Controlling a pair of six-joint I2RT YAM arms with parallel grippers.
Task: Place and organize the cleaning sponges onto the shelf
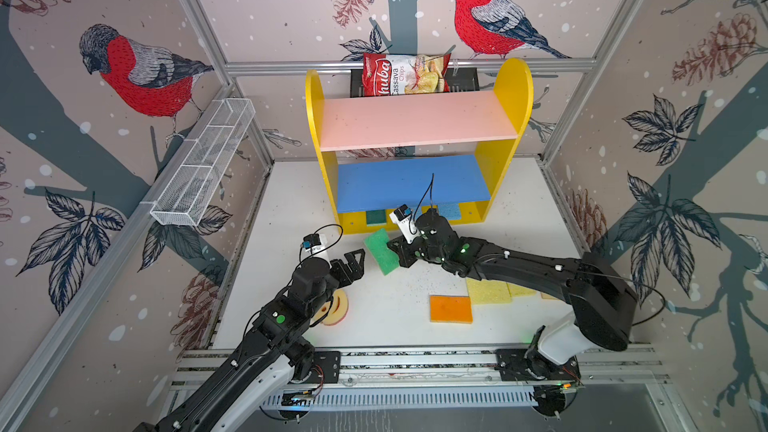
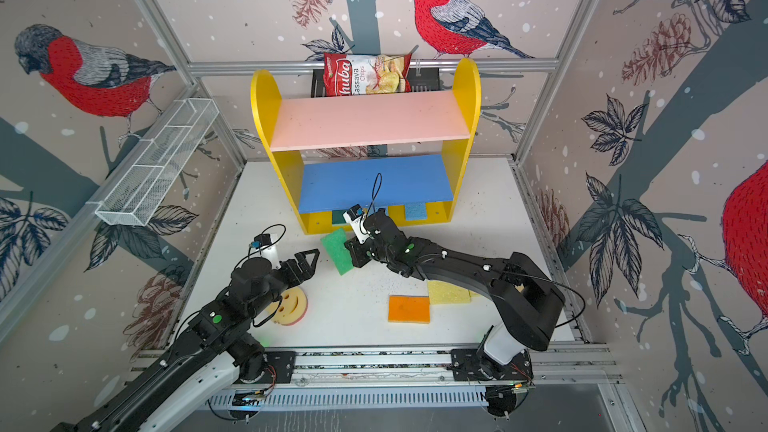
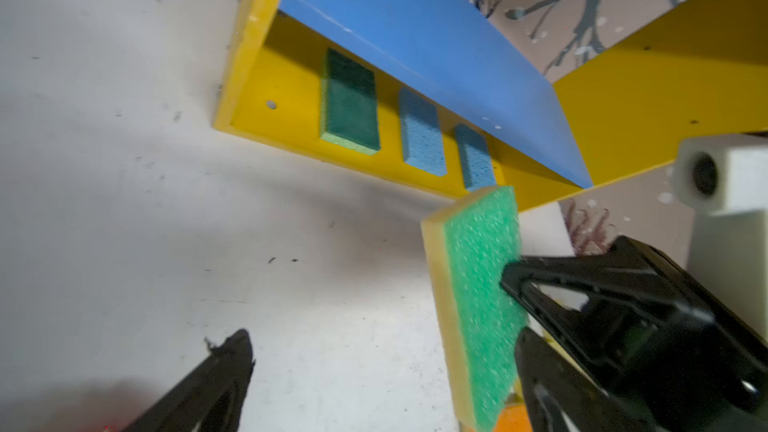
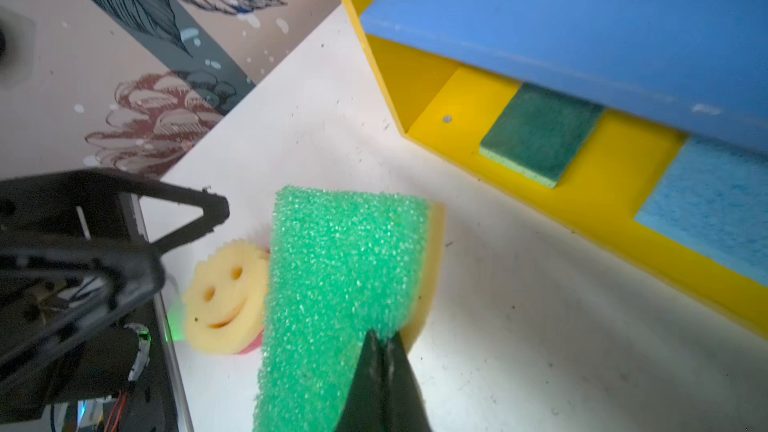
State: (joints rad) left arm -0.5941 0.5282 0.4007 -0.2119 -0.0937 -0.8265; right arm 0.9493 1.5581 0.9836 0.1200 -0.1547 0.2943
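Across the white tabletop (image 1: 291, 201), the yellow shelf (image 1: 419, 118) is standing at the back, its base holding a dark green sponge (image 3: 351, 101) and two light blue sponges (image 3: 422, 132). Behind it a chips bag (image 1: 405, 74) is showing "Cassava Chips" and the letters "huba". The right tool (image 1: 394, 249) is clenching a green sponge (image 1: 380, 251) by one edge, tilted, just in front of the shelf's base. The left tool (image 1: 358, 264) is hanging released close beside it. An orange sponge (image 1: 451, 308), a yellow sponge (image 1: 488, 290) and a smiley sponge (image 4: 226, 290) are lying loose. The risk, as I judge it, is the shallow pinch: the soft sponge could be sagging enough to catch the blue board (image 1: 411, 180) — or shove its neighbours.
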